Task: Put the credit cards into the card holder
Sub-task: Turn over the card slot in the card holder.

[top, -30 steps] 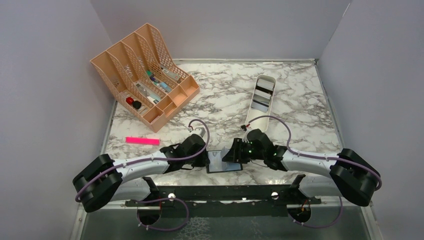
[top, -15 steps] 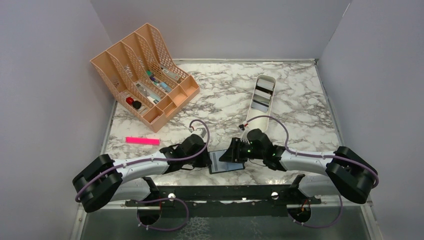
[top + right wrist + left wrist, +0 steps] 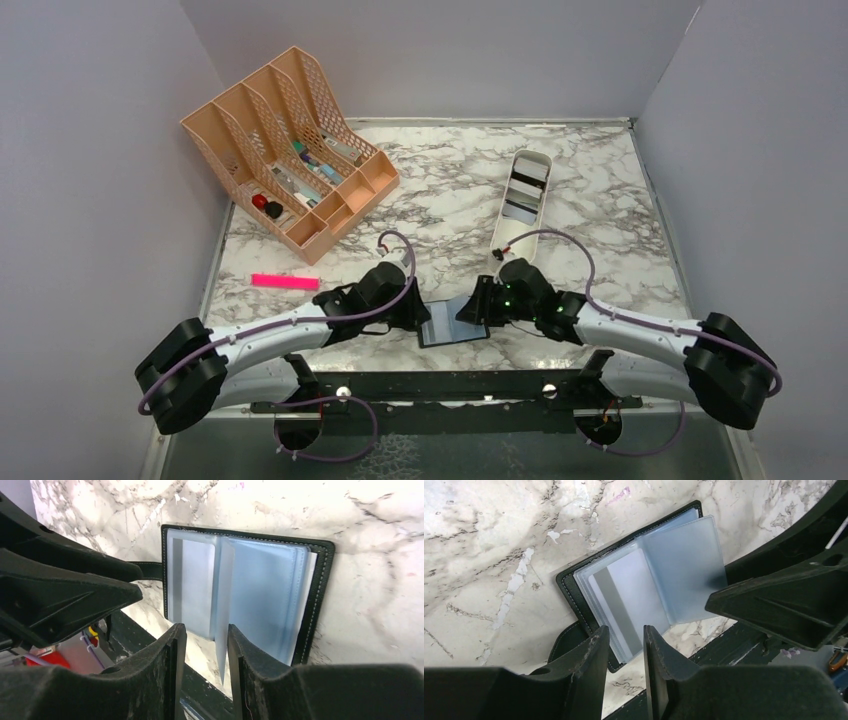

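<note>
- The card holder (image 3: 452,328) lay open and flat at the near edge of the marble table (image 3: 610,210), between the two arms.
- The left gripper (image 3: 625,630) hovered at its left edge with the jaws a narrow gap apart, clamping nothing. A pale card (image 3: 624,597) with a grey stripe sat in a clear sleeve there.
- The right gripper (image 3: 205,627) was likewise narrowly parted. One clear leaf (image 3: 222,595) stood on edge in the gap, not pinched.
- A pink strip (image 3: 285,282) lay farther left.
- More credit cards (image 3: 522,195) sat in a white tray (image 3: 545,165) farther back.
- A peach organiser (image 3: 290,150) stood at the far left.
</note>
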### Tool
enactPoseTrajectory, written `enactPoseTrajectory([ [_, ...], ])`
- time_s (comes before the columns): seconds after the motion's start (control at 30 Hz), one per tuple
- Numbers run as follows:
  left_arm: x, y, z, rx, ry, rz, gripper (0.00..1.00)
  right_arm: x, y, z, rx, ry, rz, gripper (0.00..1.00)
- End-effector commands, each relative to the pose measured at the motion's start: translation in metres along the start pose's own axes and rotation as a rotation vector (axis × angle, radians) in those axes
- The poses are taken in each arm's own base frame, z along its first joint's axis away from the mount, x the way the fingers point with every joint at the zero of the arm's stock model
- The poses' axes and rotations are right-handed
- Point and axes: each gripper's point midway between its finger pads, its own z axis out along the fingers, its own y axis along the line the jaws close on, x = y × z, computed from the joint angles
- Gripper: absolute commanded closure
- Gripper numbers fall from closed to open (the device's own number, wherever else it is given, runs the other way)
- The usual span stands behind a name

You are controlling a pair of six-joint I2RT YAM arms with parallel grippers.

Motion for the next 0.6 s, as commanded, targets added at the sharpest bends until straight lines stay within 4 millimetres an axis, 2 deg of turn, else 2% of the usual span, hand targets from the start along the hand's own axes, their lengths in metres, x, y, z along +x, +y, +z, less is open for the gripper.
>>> enactPoseTrajectory([
  [0.0,-0.016,-0.029,-0.002,0.105,-0.031,0.024,0.65,-0.015,-0.015,-0.017,0.117,-0.074,-0.054,0.60],
  [0.1,-0.018,-0.038,0.001,0.138,-0.021,0.035,0.65,-0.021,-0.021,-0.021,0.160,-0.100,-0.081,0.60],
  [0.2,-0.019,-0.042,0.004,0.146,-0.015,0.055,0.65,-0.041,-0.012,-0.033,0.177,-0.151,-0.151,0.60],
  [0.3,-0.019,-0.040,0.008,0.143,-0.017,0.070,0.64,-0.073,0.002,-0.047,0.190,-0.252,-0.275,0.58],
  [0.43,-0.016,-0.054,0.011,0.223,-0.001,0.074,0.64,-0.119,0.002,-0.058,0.341,-0.349,-0.461,0.57],
  [0.5,-0.018,-0.054,0.012,0.210,0.002,0.076,0.64,-0.142,-0.003,-0.060,0.435,-0.364,-0.517,0.57],
  [0.57,-0.020,-0.051,0.012,0.186,-0.007,0.088,0.63,-0.165,0.004,-0.059,0.456,-0.375,-0.595,0.57],
])
